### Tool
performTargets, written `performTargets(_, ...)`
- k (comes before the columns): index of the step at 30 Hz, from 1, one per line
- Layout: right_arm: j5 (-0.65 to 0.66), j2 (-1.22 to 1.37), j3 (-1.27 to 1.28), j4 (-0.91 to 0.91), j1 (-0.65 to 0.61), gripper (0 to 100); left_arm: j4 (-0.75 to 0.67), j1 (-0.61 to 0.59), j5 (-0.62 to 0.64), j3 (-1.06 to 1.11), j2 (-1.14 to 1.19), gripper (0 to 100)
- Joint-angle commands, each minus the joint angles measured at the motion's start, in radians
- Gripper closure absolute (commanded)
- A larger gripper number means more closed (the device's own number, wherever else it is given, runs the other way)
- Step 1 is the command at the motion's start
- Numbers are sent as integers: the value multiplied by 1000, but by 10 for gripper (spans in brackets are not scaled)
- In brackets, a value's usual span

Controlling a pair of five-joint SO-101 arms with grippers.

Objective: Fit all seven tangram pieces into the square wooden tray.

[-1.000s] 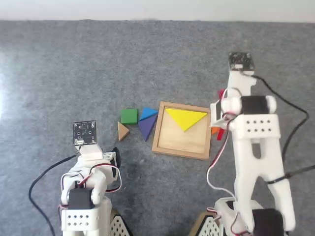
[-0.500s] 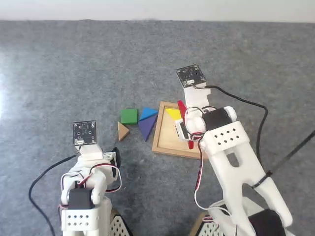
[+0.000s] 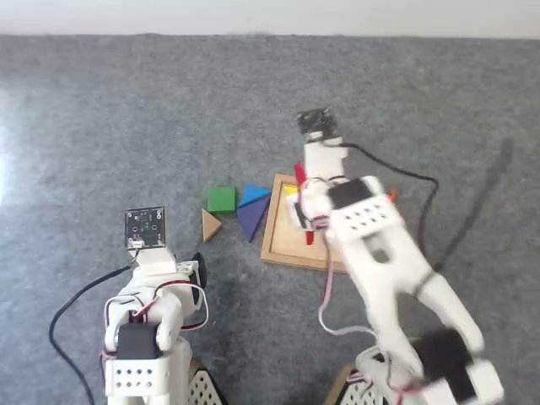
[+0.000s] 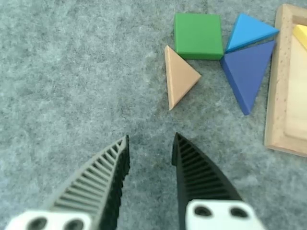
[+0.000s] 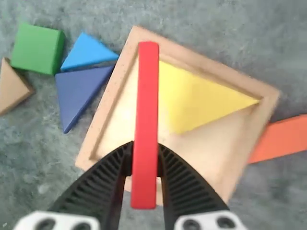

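Note:
The square wooden tray (image 3: 278,246) lies at mid-table with a yellow triangle (image 5: 201,100) in its far half. My right gripper (image 5: 145,146) hangs over the tray (image 5: 106,106), shut on a red piece (image 5: 145,96) held on edge; from above it is over the tray's left part (image 3: 304,211). Left of the tray lie a green square (image 3: 221,199), a light blue triangle (image 3: 253,195), a dark blue triangle (image 3: 251,218) and a tan triangle (image 3: 210,224). An orange piece (image 5: 283,136) rests outside the tray's right side. My left gripper (image 4: 151,141) is open above bare mat, short of the tan triangle (image 4: 179,76).
Grey felt mat covers the table, with open room at the back and far left. The left arm's base (image 3: 139,363) and the right arm's base (image 3: 439,371) stand at the front edge. A black cable (image 3: 67,312) loops beside the left arm.
My right arm has swung left from beside the tray's right edge to over the tray, carrying the red piece. The left arm has kept still.

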Motion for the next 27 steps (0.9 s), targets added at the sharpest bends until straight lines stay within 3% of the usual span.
performTargets(1,-114,104,-112,-33,-84,992,5,-5,11,-12,-14,857)
performTargets(8,-290,231,-212,28,-127,916,5,-5,11,-12,-14,857)
performTargets(19,-307,306,-262,36,-101,947,5,-5,11,-12,-14,857)
performTargets(27,-387,306,-229,28,25,947,5,-5,11,-12,-14,857)
